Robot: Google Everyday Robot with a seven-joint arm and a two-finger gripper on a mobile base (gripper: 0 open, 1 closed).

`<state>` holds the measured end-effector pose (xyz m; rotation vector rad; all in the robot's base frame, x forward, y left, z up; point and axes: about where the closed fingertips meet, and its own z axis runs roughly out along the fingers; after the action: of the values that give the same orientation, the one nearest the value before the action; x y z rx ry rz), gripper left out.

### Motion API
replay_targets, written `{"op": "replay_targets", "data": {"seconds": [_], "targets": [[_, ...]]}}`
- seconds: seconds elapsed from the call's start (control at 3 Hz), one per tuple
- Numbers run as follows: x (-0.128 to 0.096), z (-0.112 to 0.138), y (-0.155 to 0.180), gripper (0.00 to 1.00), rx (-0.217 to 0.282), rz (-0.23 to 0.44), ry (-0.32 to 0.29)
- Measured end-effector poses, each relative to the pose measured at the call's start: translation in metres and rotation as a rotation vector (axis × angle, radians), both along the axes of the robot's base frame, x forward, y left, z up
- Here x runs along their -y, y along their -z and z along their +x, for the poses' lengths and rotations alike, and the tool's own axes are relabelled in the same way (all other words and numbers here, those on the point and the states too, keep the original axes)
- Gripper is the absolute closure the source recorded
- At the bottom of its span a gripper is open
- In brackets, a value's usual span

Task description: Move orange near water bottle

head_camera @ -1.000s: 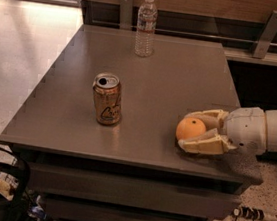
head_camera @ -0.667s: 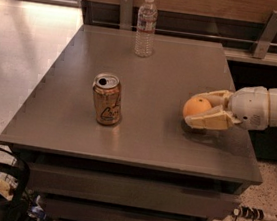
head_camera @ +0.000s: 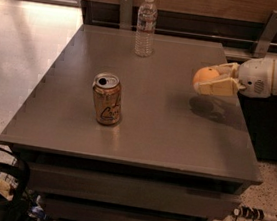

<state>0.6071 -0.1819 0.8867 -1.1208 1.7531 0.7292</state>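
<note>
The round, smooth orange fruit (head_camera: 204, 74) sits between the cream-coloured fingers of the white-armed gripper (head_camera: 208, 79), which is closed on it from the right. It is held clear of the grey square table (head_camera: 165, 136), near the right edge, with its shadow (head_camera: 209, 109) on the surface below. The small clear plastic water bottle with a white cap (head_camera: 145, 27) stands upright at the far edge, left of the middle and well apart from the orange. A gold drink can with an open top (head_camera: 107, 99) stands nearer the front edge, left of centre.

The main risk is probably the grasp. A smooth ball pinched between two fingers can roll out if the arm swings quickly. A drop this close to the right edge could send the fruit off the table to the floor.

The second risk lies at the far edge. The bottle is tall, narrow and looks light, so a brush from the fingers or the orange could tip it or push it off the back. An approach from the right side that stops just short of the bottle seems safer than coming in over its cap.

Release is the third risk. If the orange is let go above the surface, it may bounce and roll away from the bottle or into it. Lowering it until it touches the table before the fingers part should prevent that. The can lies off the likely path and seems no concern.
</note>
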Motion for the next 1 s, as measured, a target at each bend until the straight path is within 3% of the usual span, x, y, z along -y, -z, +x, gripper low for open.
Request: {"op": "replay_targets", "data": {"seconds": [0.33, 1.0], "targets": [[-0.005, 0.051, -0.009, 1.00, 0.018, 0.001, 0.127], [-0.028, 0.129, -0.002, 1.00, 0.057, -0.014, 0.239]]}}
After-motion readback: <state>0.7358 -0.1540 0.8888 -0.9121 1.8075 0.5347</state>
